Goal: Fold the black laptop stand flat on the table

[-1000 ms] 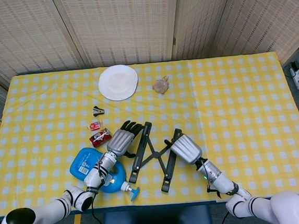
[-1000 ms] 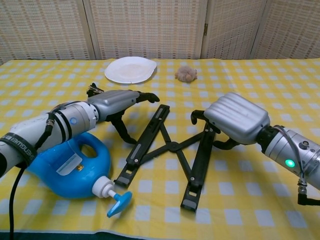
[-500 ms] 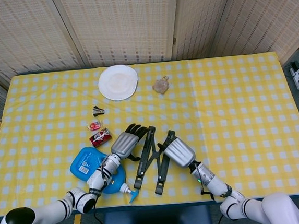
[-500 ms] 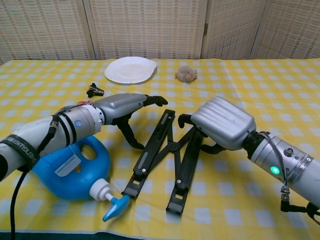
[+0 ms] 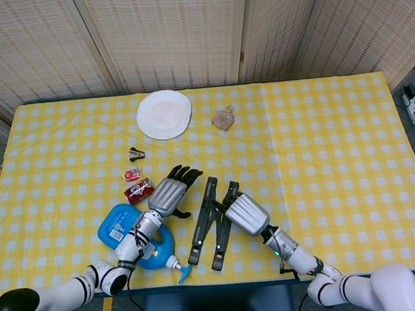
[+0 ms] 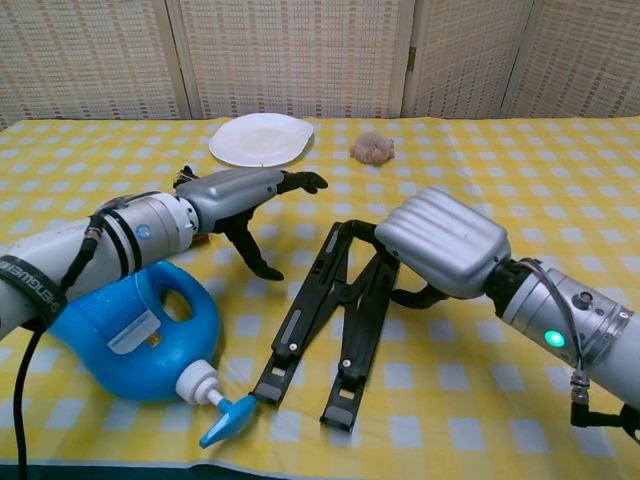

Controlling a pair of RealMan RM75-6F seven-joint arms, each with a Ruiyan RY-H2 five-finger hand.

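The black laptop stand [image 5: 212,222] [image 6: 322,312] lies on the yellow checked cloth near the front edge, its two bars almost parallel and close together. My right hand [image 5: 245,214] [image 6: 440,241] sits over the far end of the right bar, its fingers [image 6: 364,231] reaching across that bar to the left bar's far end. My left hand [image 5: 169,192] [image 6: 238,197] hovers to the left of the stand, fingers spread, not touching it and holding nothing.
A blue spray bottle [image 5: 127,232] [image 6: 130,325] lies under my left forearm, nozzle near the stand's front end. Farther back are a white plate [image 5: 164,114] [image 6: 262,138], a brown crumpled lump [image 5: 224,118] [image 6: 372,147], a binder clip [image 5: 136,154], a red drink can and a small red packet [image 5: 139,190].
The stand's bars went from a wide X to nearly parallel as my right hand pushed its bar leftward. My left hand came toward the left bar, then drew back and up.
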